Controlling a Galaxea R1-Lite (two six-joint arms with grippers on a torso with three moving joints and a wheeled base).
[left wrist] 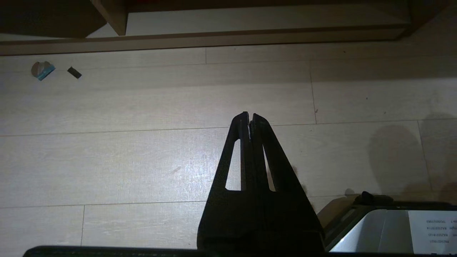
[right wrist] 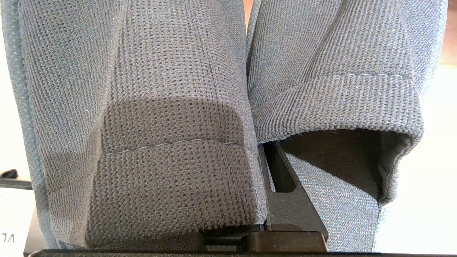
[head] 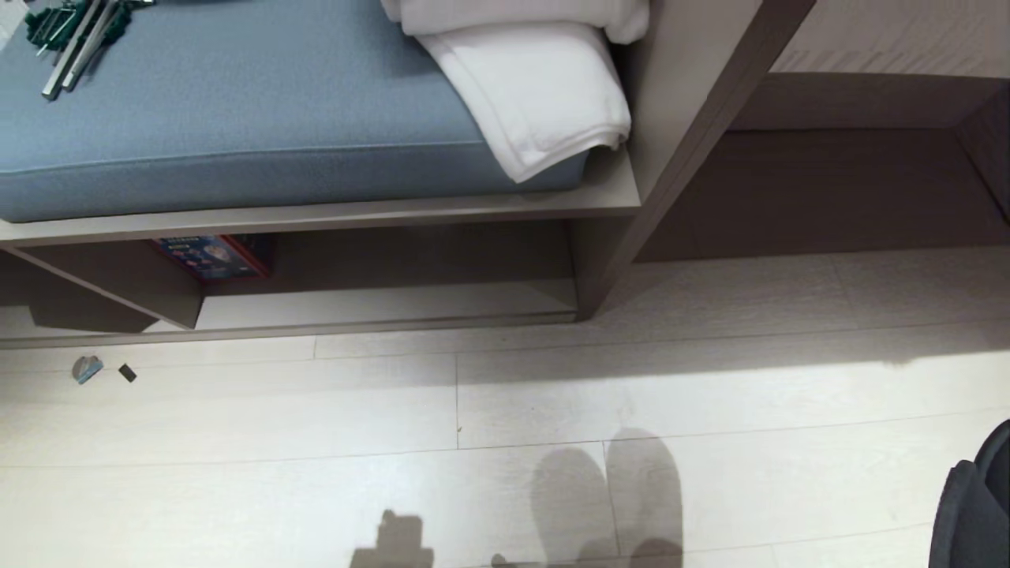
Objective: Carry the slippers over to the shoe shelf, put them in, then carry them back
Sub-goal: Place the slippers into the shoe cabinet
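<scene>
While its fingers are almost wholly hidden by grey knit fabric, the right tool (right wrist: 266, 178) is clamped on the slippers (right wrist: 171, 117), one black finger (right wrist: 285, 200) showing between the two fabric bands; the pair hangs side by side and fills the right wrist view. In the head view only a dark edge of the slippers (head: 974, 505) shows at the lower right corner, above the pale plank floor (head: 316, 442), where two rounded shadows lie beside each other. The left tool (left wrist: 250, 116) is empty, its black fingers pressed together tip to tip, and hangs over the same floor. Beside it sits a grey-and-white part of the robot bearing a white label (left wrist: 433, 226) with small print that reads reversed and cannot be made out. Farther off on the floor lie a small grey-and-blue scrap (left wrist: 42, 70) and a small black piece (left wrist: 74, 72), just beside each other. Beyond them stands the shoe shelf (head: 379, 304) with its upright divider (head: 118, 280); a blue printed box (head: 213, 256) sits deep inside, its writing too small to read. On top lie a blue cushion (head: 237, 118), folded white towels (head: 536, 87) and metal tools with green handles (head: 75, 31).
</scene>
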